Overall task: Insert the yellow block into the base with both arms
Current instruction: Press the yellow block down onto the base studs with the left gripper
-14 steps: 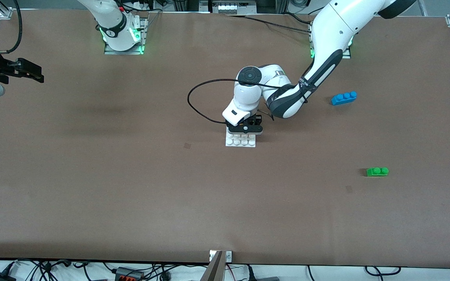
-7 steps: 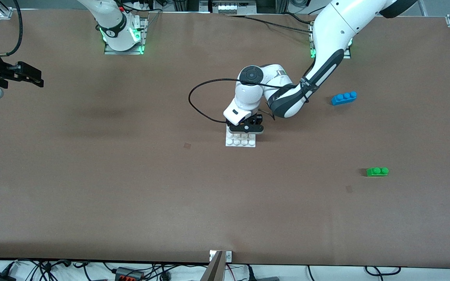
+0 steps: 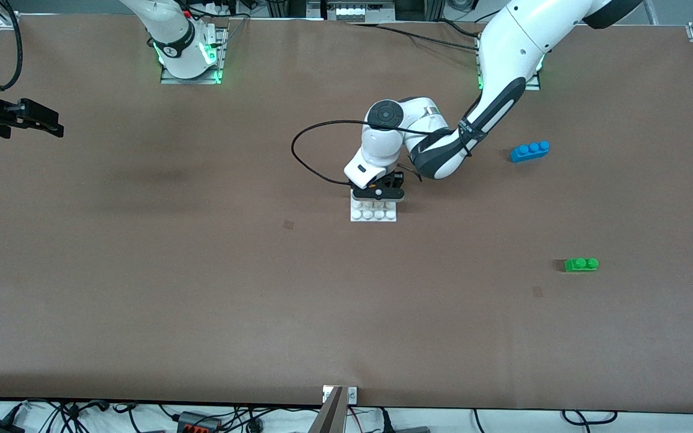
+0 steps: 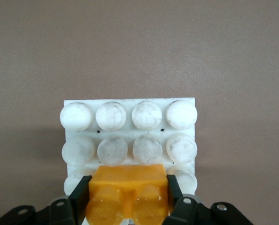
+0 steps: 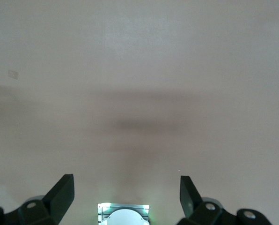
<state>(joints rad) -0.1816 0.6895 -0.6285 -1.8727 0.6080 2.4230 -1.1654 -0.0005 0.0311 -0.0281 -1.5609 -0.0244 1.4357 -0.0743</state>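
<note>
At mid-table, your left claw (image 3: pixel 378 196) is clamped on the yellow block (image 4: pixel 127 193), low over the edge of the base (image 3: pixel 373 213) that lies farthest from the front camera. In the left wrist view the block sits between the black fingers (image 4: pixel 81 194), over the base's studs; whether it touches them, you cannot tell. Your right claw (image 3: pixel 38 118) waits spread wide, empty, over the right arm's end of the table (image 3: pixel 202 288). Blue brick (image 3: pixel 529 151) and green brick (image 3: pixel 581 264) lie toward the left arm's end.
</note>
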